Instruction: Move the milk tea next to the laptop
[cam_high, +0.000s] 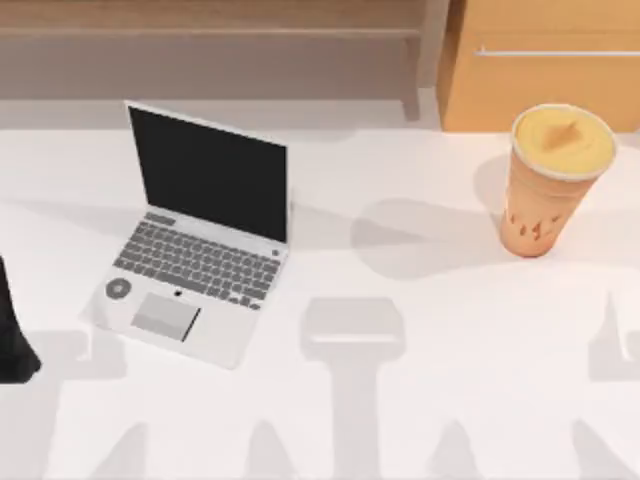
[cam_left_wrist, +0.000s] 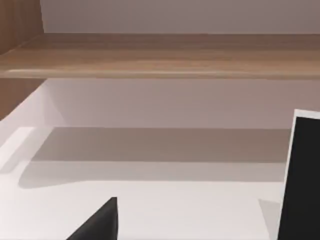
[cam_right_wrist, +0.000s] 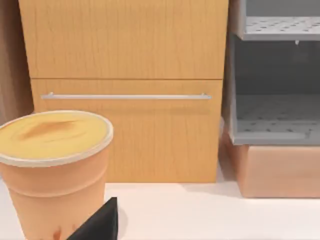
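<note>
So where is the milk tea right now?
In the top view the milk tea stands upright near the table's far right edge, in front of the wooden cabinet and far from the laptop on the left.

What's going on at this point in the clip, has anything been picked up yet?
Nothing is held yet. The milk tea stands upright at the table's far right, well apart from the laptop, which sits open at the left with its screen up. The left arm sits at the table's left edge. The right wrist view looks at the cup from close by, in front of a wooden cabinet. The move next to the laptop has not started.
</note>
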